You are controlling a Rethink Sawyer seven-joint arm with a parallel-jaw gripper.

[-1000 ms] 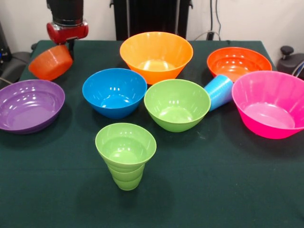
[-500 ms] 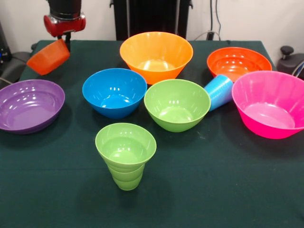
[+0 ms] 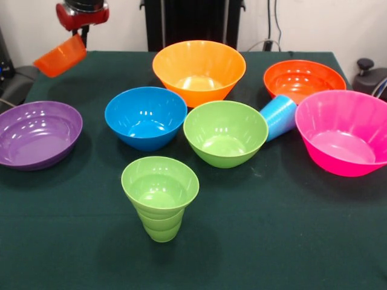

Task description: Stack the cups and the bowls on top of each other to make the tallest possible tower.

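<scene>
My gripper [image 3: 80,37] hangs at the far left corner, shut on the rim of a small orange bowl [image 3: 58,58] that tilts in the air above the table. On the green cloth stand a purple bowl [image 3: 37,133], a blue bowl [image 3: 145,118], a large yellow-orange bowl [image 3: 198,69], a green bowl [image 3: 225,133], an orange bowl [image 3: 303,80] and a pink bowl [image 3: 344,132]. A lime green cup [image 3: 160,196] stands upright in front. The light blue cup [image 3: 278,116] lies on its side between the green and pink bowls.
A black upright frame [image 3: 192,21] stands behind the table's far edge. Dark equipment [image 3: 370,75] sits off the right side. The table's front strip [image 3: 272,241] is bare cloth.
The gripper has risen with the small orange bowl, lifting it higher above the far left corner. Everything else has stayed put.
</scene>
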